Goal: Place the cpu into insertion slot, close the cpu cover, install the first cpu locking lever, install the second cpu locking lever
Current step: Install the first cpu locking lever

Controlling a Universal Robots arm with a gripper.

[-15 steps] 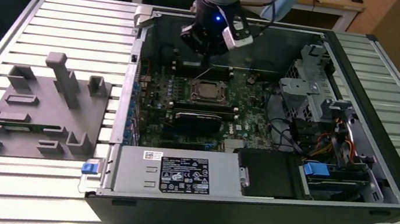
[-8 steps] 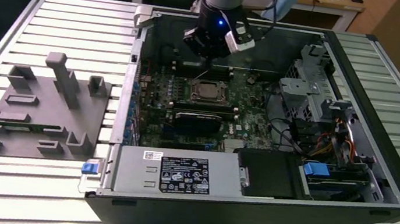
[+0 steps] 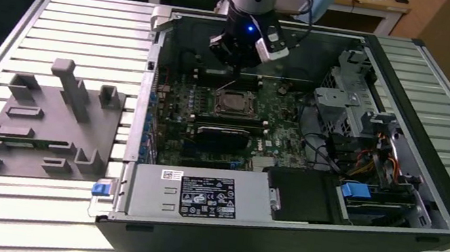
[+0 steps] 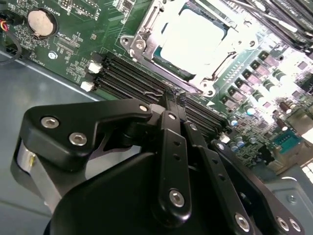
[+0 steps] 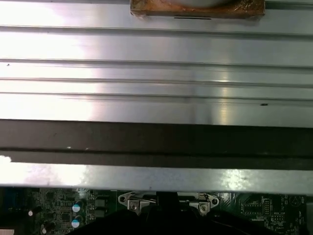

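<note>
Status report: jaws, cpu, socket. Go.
Gripper jaws closed together, empty, hovering beside the insertion slot. Cpu seated in slot, cpu cover down around it. Nothing in the way.

Open case top, crowded floor around the socket

In the exterior view the computer case (image 3: 281, 226) lay open upward, so the gripper (image 3: 239, 58) hung inside it with free air above the insertion slot (image 3: 235, 103). The case's far wall (image 3: 306, 51) rose close behind the gripper; a black fan shroud (image 3: 223, 138) sat just beside the socket on the near side, and the drive cage (image 3: 347, 107) with loose cables (image 3: 352, 160) crowded the exterior view's right. In the second wrist view, memory slots (image 4: 137, 81) ran between the gripper's fingers (image 4: 168, 105) and the socket.
</note>
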